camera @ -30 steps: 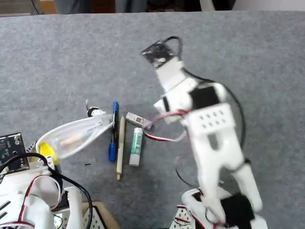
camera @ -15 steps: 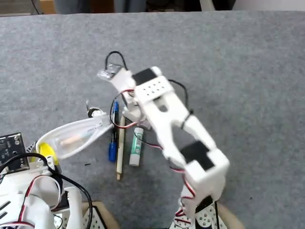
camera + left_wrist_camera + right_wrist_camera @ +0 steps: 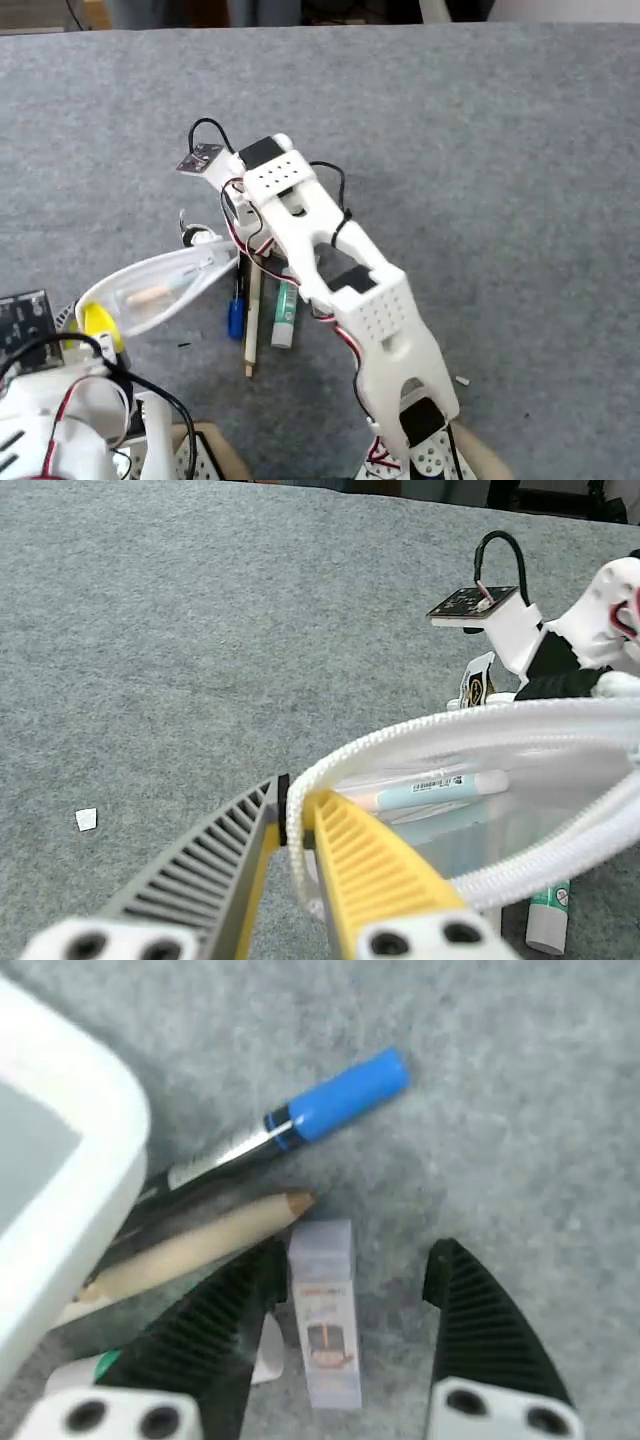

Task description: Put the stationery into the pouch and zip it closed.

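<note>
On the grey counter (image 3: pixel 520 130): a clear pouch (image 3: pixel 165 283) lies with a row of stationery just beside its far end.
Pouch: the white zip edge is undone and the mouth gapes wide in the left wrist view.
Inside the pouch: a pale marker (image 3: pixel 420 784) lies along the bottom; a peach-coloured end shows through the clear wall in the high view.
Left gripper (image 3: pixel 291 792): its grey and yellow fingers are pressed together on the pouch's zip rim, at the end nearest the left arm's base.
Blue pen (image 3: pixel 237 305): flat on the counter, touching the pouch's far end, with its cap pointing away from the arm bases.
Pencil (image 3: pixel 251 335): lies right alongside the blue pen on the side away from the pouch, roughly parallel to it.
Glue stick (image 3: pixel 284 315): green and white, next to the pencil, partly under the right arm.
Small pale box (image 3: pixel 325 1310): lies flat just past the pencil's tip.
Right gripper (image 3: pixel 357 1253): low over the stationery, fingers spread apart on either side of the small pale box, one fingertip close to the pencil's tip, nothing gripped.
Right arm (image 3: pixel 340 290): stretched across the row from its base at the near edge of the counter.
</note>
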Controlling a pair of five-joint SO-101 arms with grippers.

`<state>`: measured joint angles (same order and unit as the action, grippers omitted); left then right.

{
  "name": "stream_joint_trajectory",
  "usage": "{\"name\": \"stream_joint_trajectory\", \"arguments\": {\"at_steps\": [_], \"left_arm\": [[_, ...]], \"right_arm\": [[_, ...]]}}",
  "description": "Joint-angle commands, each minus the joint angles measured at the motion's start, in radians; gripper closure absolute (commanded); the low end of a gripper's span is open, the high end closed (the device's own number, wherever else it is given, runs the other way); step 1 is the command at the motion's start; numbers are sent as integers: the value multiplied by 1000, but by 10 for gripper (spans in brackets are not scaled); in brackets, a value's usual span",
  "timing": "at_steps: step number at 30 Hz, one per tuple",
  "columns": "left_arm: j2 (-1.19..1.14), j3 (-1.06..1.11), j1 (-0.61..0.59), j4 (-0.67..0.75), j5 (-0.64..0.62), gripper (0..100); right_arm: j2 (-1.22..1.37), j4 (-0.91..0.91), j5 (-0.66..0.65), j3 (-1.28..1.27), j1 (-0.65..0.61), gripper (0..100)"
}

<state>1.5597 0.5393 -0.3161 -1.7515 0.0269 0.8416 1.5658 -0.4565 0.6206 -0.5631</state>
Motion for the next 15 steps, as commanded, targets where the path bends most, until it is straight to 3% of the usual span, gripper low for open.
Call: {"name": "stream_joint_trajectory", "arguments": {"at_steps": [1,8,15], "left_arm": [[15,-1,-8,-8,-6,972],[17,-1,-2,-6,-6,972],[17,-1,-2,-6,-6,972]], "right_arm": [[41,31,-6,133,-12,758],[162,101,-8,314,-12,838],[243,180,-48,456,12,852]]}}
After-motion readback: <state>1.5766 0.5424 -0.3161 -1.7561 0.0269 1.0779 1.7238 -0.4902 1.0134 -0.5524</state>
